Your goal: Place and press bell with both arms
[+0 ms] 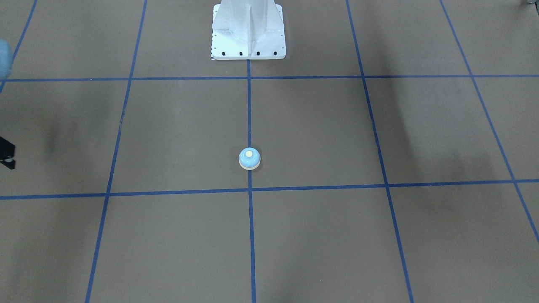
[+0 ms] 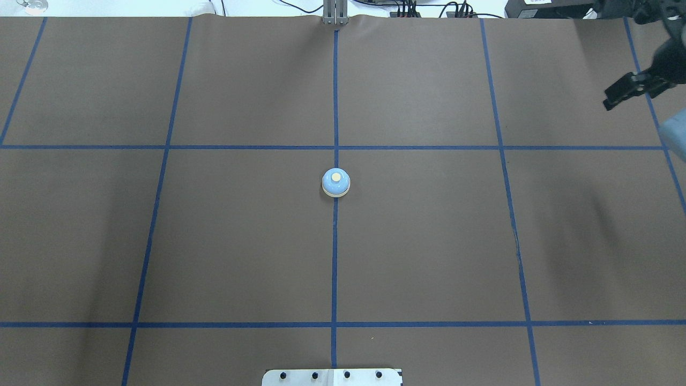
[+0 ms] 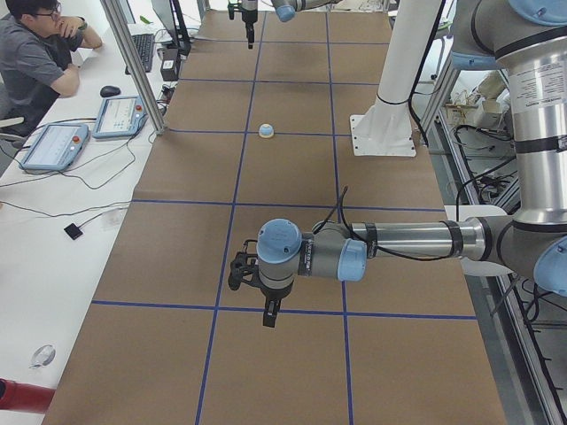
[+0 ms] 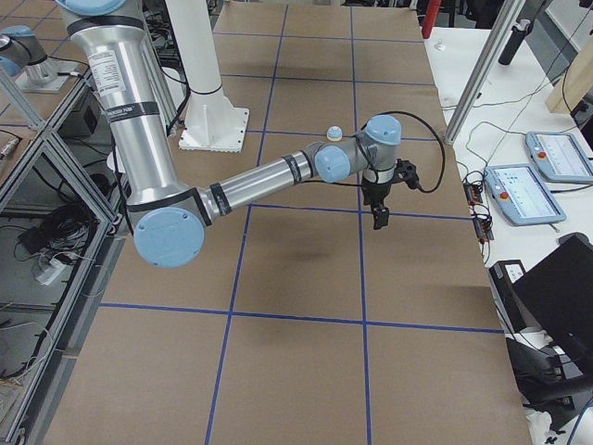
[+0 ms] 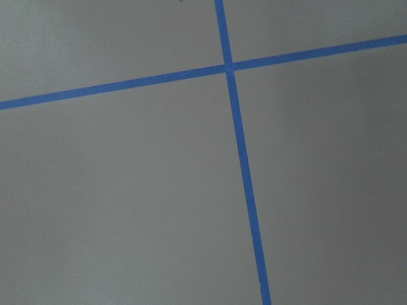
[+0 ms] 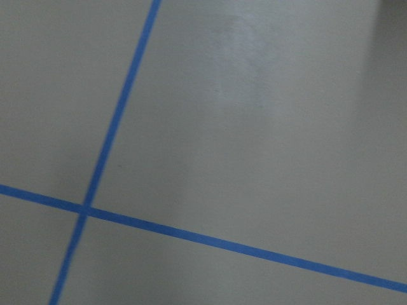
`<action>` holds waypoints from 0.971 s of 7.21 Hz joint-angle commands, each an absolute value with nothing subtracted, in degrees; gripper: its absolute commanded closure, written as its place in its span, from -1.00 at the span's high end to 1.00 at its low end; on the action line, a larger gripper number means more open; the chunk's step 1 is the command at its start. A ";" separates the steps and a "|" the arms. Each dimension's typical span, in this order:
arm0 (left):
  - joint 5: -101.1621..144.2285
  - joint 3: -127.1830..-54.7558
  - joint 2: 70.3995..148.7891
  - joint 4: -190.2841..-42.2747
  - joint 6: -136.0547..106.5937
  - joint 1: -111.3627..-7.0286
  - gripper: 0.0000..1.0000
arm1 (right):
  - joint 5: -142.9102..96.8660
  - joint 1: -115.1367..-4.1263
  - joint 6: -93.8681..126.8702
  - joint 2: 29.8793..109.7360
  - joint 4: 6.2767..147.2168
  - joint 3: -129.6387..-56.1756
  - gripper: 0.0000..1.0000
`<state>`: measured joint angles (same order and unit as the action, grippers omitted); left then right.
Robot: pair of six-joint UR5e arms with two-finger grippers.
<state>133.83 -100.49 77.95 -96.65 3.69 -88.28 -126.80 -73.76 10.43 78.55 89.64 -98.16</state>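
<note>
Exterior left shows my worry: the bell [image 3: 266, 131] looks light, so a long reach landing off its button could shove it. Near left tool [image 3: 268, 317] points down, forearm level. The bell sits mid-surface [image 3: 399, 354] on blue tape [image 3: 213, 132]. Far right tool [image 3: 250, 35] hangs down too. Can't tell either's opening.

The left arm [image 3: 407, 241] and right arm [image 4: 264, 178] were grey-silver tubes with light-blue joint caps, black collar bands and printed labels. The left end effector [image 3: 269, 315] and right end effector [image 4: 380, 218] were small and black.
</note>
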 commanded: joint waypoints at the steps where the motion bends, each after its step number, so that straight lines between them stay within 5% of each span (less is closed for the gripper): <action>1: 133.94 -102.38 77.26 -94.04 3.96 -88.33 1.00 | -128.50 -83.81 -3.97 87.85 89.47 -98.26 1.00; 4: 134.38 -99.68 76.47 -94.74 4.04 -88.42 1.00 | -128.06 -90.87 -9.58 98.93 88.86 -98.26 1.00; 7: 134.21 -100.63 76.38 -95.01 4.04 -88.59 1.00 | -127.88 -92.11 -9.32 100.55 88.77 -98.35 1.00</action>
